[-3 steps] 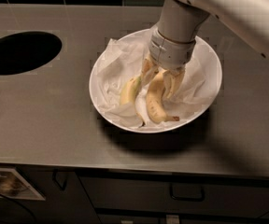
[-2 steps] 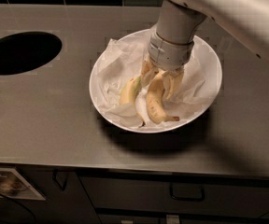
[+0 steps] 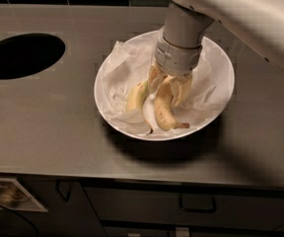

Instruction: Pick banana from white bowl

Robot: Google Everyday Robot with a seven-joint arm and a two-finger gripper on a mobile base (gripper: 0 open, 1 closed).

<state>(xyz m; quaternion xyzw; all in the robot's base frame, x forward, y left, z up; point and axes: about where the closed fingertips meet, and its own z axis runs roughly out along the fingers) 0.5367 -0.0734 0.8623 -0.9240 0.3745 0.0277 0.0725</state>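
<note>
The hand is at the top end of the plump, curved yellow banana, which lies on crumpled paper in the round, shallow white bowl, its brownish tip pointing toward 5 o'clock.

Two bananas, one white bowl, one end effector (in the bowl)

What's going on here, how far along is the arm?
The robot's arm has its claw down inside the white bowl on the counter, at the upper end of the plump yellow banana. That banana lies on crumpled paper beside a thinner, paler banana, not yet lifted.
</note>
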